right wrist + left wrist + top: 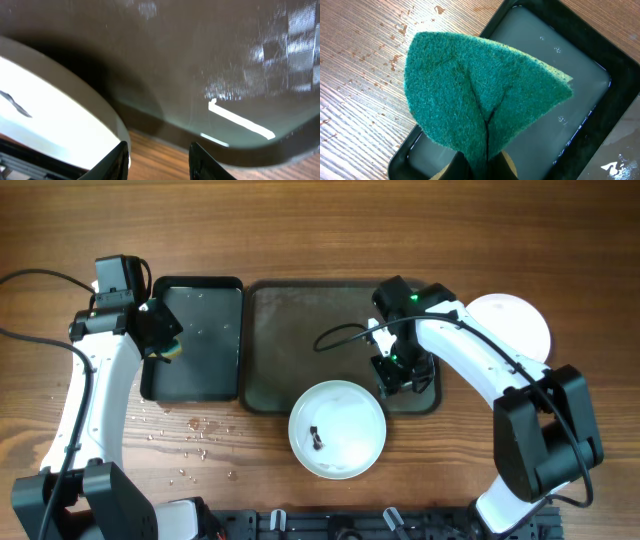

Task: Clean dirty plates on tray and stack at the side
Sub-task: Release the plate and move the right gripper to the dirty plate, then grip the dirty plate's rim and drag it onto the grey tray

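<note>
One white plate (337, 428) with a dark smudge lies half over the front edge of the brown-grey tray (300, 330). White plate (515, 325) lies on the table to the right, partly hidden by my right arm; I cannot tell if it is one or a stack. My right gripper (395, 375) is open and empty, low over the tray's front right, just right of the smudged plate (45, 115); its left finger is next to the rim (157, 160). My left gripper (165, 340) is shut on a folded green sponge (470, 90) above the black tray's left edge.
The narrower black tray (205, 330) holds water and stands left of the big tray; its rim shows in the left wrist view (400, 157). Water drops (190, 430) spot the wooden table in front of it.
</note>
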{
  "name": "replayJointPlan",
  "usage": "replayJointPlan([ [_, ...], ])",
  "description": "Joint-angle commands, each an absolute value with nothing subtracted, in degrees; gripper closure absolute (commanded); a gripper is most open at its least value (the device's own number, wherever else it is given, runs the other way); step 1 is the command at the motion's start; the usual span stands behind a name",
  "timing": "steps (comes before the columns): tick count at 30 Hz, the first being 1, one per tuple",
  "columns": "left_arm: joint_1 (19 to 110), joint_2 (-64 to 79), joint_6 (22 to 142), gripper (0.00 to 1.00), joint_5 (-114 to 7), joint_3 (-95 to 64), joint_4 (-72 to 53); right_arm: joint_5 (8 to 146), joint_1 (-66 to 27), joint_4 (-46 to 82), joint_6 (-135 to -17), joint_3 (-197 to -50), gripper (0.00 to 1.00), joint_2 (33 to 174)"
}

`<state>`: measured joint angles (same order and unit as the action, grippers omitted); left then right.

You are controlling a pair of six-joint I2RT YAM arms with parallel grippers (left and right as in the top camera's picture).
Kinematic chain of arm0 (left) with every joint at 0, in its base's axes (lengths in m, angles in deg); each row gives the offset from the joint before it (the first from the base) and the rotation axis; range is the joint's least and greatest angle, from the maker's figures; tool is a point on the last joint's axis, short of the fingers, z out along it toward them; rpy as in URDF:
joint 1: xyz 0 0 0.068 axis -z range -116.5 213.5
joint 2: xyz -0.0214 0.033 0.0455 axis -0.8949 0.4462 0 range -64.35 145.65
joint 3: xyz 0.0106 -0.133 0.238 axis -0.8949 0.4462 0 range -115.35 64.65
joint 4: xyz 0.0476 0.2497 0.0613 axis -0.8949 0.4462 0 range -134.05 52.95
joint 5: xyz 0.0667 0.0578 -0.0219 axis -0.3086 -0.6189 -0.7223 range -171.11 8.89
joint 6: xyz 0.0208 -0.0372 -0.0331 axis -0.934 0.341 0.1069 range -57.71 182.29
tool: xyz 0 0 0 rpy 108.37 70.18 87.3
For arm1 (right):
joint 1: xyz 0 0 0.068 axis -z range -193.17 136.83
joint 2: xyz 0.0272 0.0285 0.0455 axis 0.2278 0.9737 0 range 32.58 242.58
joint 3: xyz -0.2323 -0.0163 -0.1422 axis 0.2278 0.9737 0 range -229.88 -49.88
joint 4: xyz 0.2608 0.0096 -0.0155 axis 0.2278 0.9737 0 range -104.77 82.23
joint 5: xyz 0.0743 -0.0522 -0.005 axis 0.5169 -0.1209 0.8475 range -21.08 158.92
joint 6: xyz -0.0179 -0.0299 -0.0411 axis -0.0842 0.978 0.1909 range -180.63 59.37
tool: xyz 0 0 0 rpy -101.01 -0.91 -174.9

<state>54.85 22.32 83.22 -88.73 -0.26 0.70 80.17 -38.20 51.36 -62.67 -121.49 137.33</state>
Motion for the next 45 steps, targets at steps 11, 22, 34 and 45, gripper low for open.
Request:
replayJointPlan([
  [11,54.7,22.7,83.8,0.96,-88.4,0.0,0.4,87.4,-40.0,50.6,-57.7,-120.6,0.61,136.1],
  [22,54.7,22.7,83.8,0.96,-88.4,0.0,0.4,81.8,-41.9,46.0,-61.1,-116.1,0.69,136.2],
  [34,54.7,22.7,83.8,0.96,-88.4,0.0,0.4,81.8,-41.8,39.5,-65.7,-116.1,0.96,136.2],
  [45,54.7,22.7,83.8,0.96,-88.2,0.0,0.4,76.3,-37.3,18.7,-77.5,-116.1,0.96,136.2],
])
